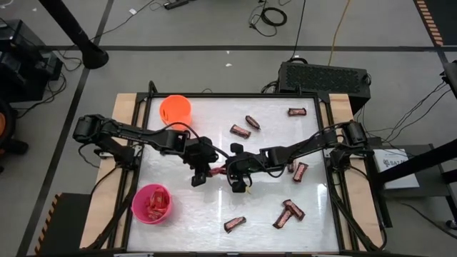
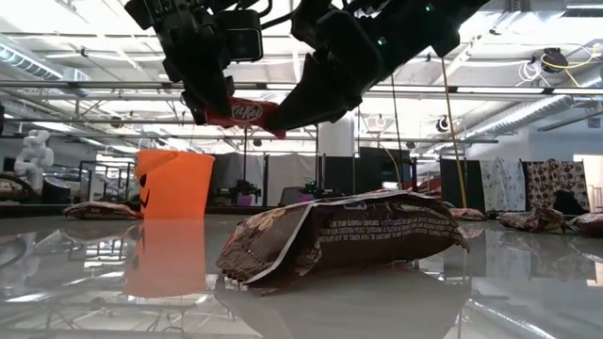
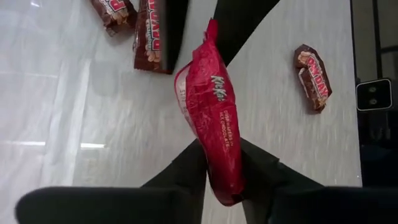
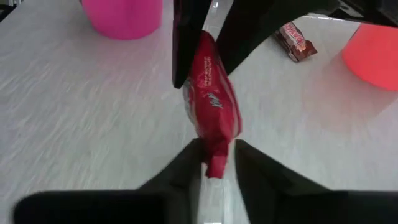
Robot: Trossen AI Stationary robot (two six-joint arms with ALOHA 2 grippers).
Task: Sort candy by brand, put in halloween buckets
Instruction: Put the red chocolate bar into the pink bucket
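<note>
A red candy bar [image 2: 236, 115] hangs in the air above the table's middle, between my two grippers. My left gripper [image 3: 221, 152] is shut on one end of it. My right gripper [image 4: 214, 152] is open, its fingers standing on either side of the bar's other end. The orange bucket [image 1: 175, 109] stands at the far left. The pink bucket [image 1: 151, 203], at the near left, holds red bars. Several brown bars lie flat on the table's right half, among them one [image 1: 240, 130] at the far middle and one [image 1: 234, 224] near the front. My left gripper pinches the red bar's end [image 3: 224, 143] between its two fingers. The fingers slant down from the table's left and lie along the bar. The bar is lifted clear of the table and sticks out past the fingertips toward my right gripper. My right gripper has a finger on each side of the bar's crimped end [image 4: 214, 167], with a gap showing beside one finger. Whether the other finger touches the bar I cannot tell.
One brown bar [image 2: 349, 235] lies close in front of the low camera. Others lie at the far right [image 1: 297, 112], right middle [image 1: 300, 170] and near right [image 1: 289, 210]. A brown bar lies between the two buckets on the left.
</note>
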